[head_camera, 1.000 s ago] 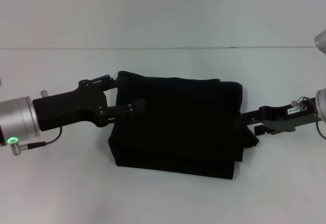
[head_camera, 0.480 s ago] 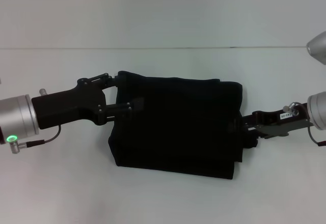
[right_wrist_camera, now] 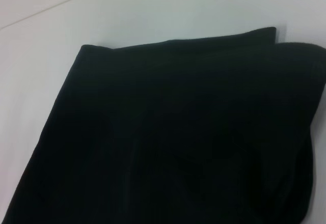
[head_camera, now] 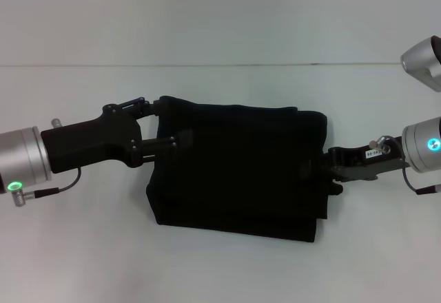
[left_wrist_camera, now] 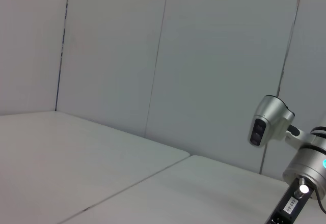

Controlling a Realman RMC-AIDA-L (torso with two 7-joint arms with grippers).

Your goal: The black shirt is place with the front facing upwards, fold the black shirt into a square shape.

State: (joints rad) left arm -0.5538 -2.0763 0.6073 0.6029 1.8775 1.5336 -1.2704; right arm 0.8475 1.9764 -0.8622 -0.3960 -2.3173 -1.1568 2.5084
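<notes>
Lying mid-frame on the table (head_camera: 76, 248), the shirt (head_camera: 238, 169) is already a folded rectangle, nearly square. Left gripper (head_camera: 170, 124) has fingers spread at its left edge; right gripper (head_camera: 329, 172) touches the right edge, fingers unclear. Likely only tidying remains.

Left end effector (head_camera: 167, 122) reaches inward, fingers spread; right end effector (head_camera: 329, 172) opposite it.
</notes>
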